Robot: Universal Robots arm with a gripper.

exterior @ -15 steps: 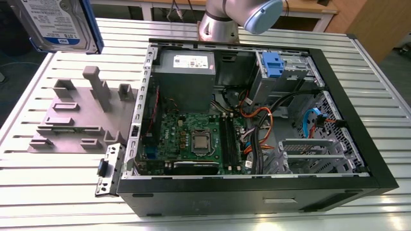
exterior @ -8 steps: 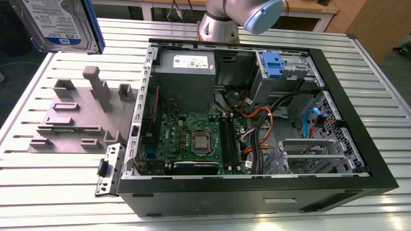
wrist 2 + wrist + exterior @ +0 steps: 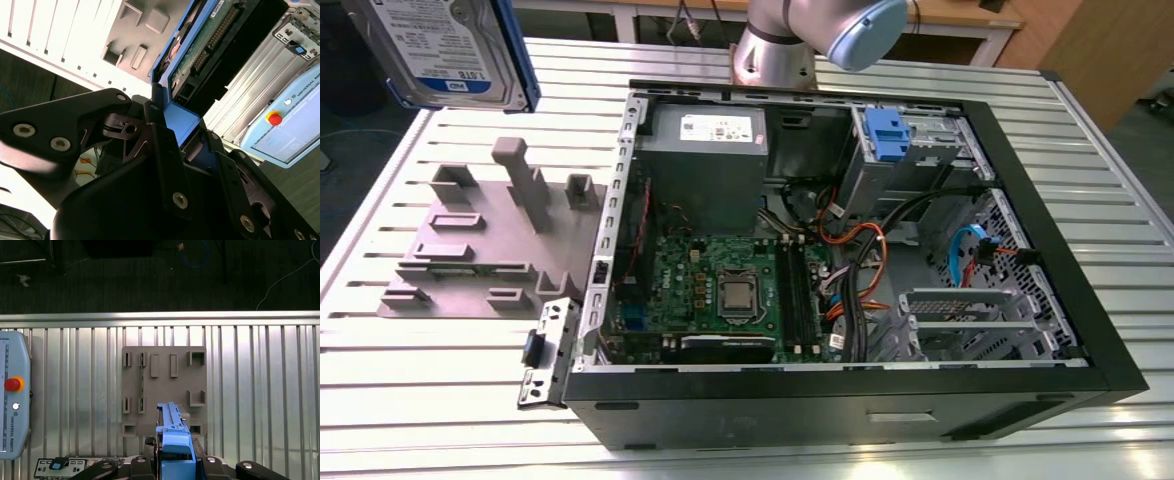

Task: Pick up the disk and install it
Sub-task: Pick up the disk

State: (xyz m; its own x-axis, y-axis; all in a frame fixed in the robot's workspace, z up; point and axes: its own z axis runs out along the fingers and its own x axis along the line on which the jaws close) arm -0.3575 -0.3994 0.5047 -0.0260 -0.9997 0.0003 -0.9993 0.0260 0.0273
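Note:
The disk [image 3: 443, 48], a silver drive with a white-and-blue label and a blue frame, hangs in the air above the table's far corner at the exterior view's left. It is above and beyond the grey fixture plate [image 3: 480, 240]. In the second wrist view my gripper [image 3: 181, 121] is shut on the disk's blue frame, and the disk's green circuit-board side [image 3: 207, 42] faces the camera. The first wrist view looks down the disk's edge [image 3: 172, 426], with the black fingers [image 3: 150, 441] on either side of it and the fixture plate [image 3: 150, 390] below.
An open computer case [image 3: 1067, 330] lies on the slatted metal table [image 3: 440, 400], showing a motherboard [image 3: 720, 290], a grey power supply [image 3: 707, 150] and a blue bracket [image 3: 887, 135] in the drive bay. The arm's base [image 3: 781, 50] stands behind the case. A teach pendant [image 3: 12, 395] lies on the table.

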